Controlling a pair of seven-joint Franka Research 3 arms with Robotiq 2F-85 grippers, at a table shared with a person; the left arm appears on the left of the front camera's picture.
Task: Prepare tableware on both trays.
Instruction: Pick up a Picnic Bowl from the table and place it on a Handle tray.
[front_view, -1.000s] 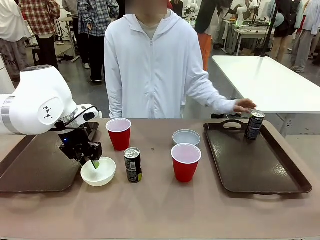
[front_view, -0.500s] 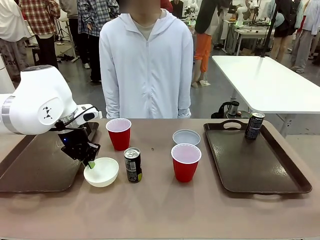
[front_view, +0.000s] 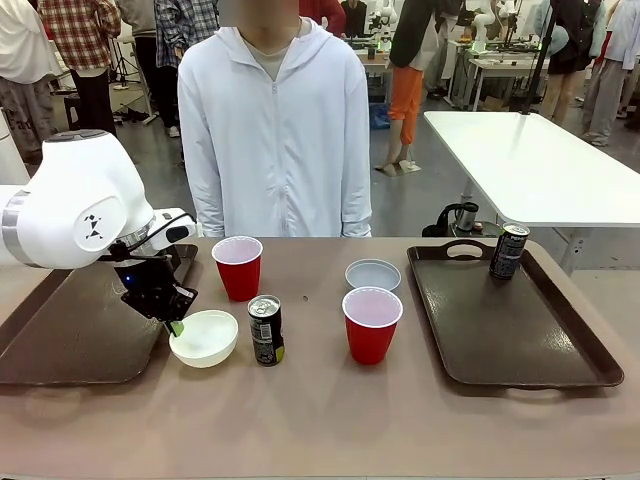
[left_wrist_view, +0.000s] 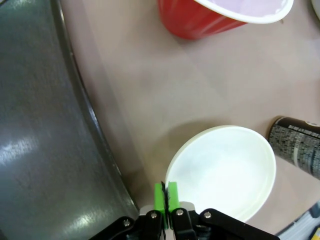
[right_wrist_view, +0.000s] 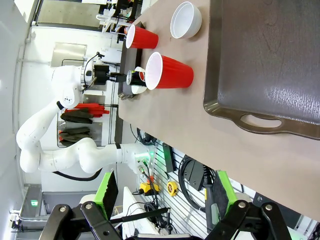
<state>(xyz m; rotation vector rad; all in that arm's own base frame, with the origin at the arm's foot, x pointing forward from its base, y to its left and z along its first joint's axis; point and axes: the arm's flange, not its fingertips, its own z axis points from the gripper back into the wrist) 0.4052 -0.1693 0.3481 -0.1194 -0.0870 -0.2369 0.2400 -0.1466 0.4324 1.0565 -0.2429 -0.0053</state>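
Since a second back, the white bowl (front_view: 205, 338) had crept a little up and sideways, and the person's hand had let go of the far can (front_view: 508, 250) on the right tray (front_view: 510, 330) and dropped out of sight. So the left claw (front_view: 176, 325) had its green pads pinched nearly shut on the bowl's rim, at the edge closest to the left tray (front_view: 60, 330). From the wrist camera, the bowl (left_wrist_view: 225, 170) spread out ahead and to one side of the claw (left_wrist_view: 166, 192). The tray's rim (left_wrist_view: 75, 100) ran just beside the claw on the other side, a red cup (left_wrist_view: 220, 17) stood further ahead, and the near can (left_wrist_view: 297, 150) sat just past the bowl. Couldn't really tell if the bowl was clear of the bench (front_view: 330, 420). It looked like light, stiff plastic, smooth and kinda slippery. A rim pinch seemed fine for that, though it'd probably tilt if swung fast. The right claw (right_wrist_view: 165, 192) hung wide open, holding nothing.
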